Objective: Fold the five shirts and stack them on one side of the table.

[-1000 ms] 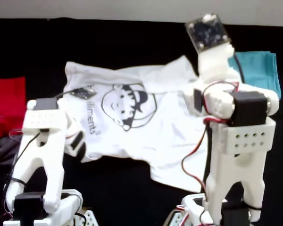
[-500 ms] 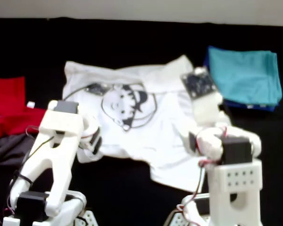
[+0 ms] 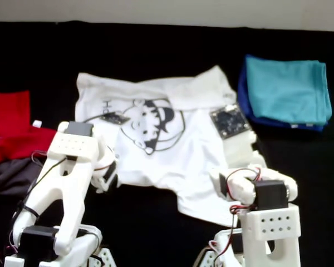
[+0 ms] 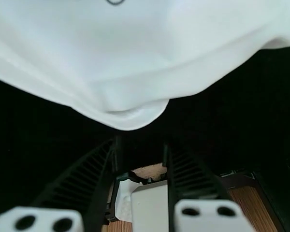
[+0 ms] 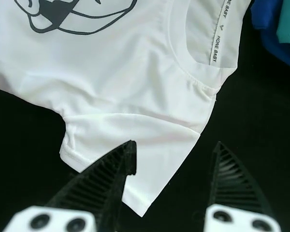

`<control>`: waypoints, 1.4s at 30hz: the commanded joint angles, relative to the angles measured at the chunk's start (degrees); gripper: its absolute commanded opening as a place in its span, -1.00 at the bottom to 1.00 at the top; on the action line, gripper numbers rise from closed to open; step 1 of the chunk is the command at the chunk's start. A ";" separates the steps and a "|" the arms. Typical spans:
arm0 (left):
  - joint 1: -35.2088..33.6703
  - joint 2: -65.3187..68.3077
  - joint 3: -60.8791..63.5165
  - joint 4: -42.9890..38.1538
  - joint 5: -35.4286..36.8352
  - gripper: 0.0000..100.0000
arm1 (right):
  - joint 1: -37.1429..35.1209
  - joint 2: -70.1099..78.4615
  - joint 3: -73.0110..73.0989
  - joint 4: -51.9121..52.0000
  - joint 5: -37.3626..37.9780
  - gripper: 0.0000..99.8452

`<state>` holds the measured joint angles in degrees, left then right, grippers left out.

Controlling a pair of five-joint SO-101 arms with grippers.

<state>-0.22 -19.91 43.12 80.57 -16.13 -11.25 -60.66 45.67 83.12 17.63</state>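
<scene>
I read: shirt (image 3: 167,150) spread out, print up | left gripper (image 4: 141,142) at its edge, jaws part open, empty | right gripper (image 5: 174,143) over its sleeve, jaws wide, empty | folded stack (image 3: 286,89) near its collar.

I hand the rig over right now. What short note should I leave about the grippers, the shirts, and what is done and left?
Left gripper: open, empty, at the near edge of the white shirt.
Right gripper: open, empty, over that shirt's sleeve.
White shirt lies spread in the middle, only its far sleeve folded in.
Done: teal shirt folded on the blue shirt, far right.
Left: fold the white one, the red shirt and the dark shirt bunched at the left edge, then stack all on one side.
</scene>
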 commanded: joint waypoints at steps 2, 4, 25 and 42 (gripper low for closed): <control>-0.31 -1.27 0.75 -4.40 0.26 -0.70 | -0.22 -0.75 1.63 -2.33 0.18 -0.51; -0.40 -1.19 2.68 -8.44 0.26 -0.70 | -0.22 -0.75 1.89 -2.51 0.00 -0.51; -5.58 -1.71 -2.33 -21.01 -6.59 -0.98 | -0.22 -0.57 24.57 -20.53 0.18 -0.51; -5.49 -1.36 -22.37 -3.69 -6.59 -0.98 | -0.40 -0.40 35.65 -26.42 2.20 -0.38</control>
<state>-5.23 -19.91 22.81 76.35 -22.20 -11.34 -60.66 81.27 57.36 20.35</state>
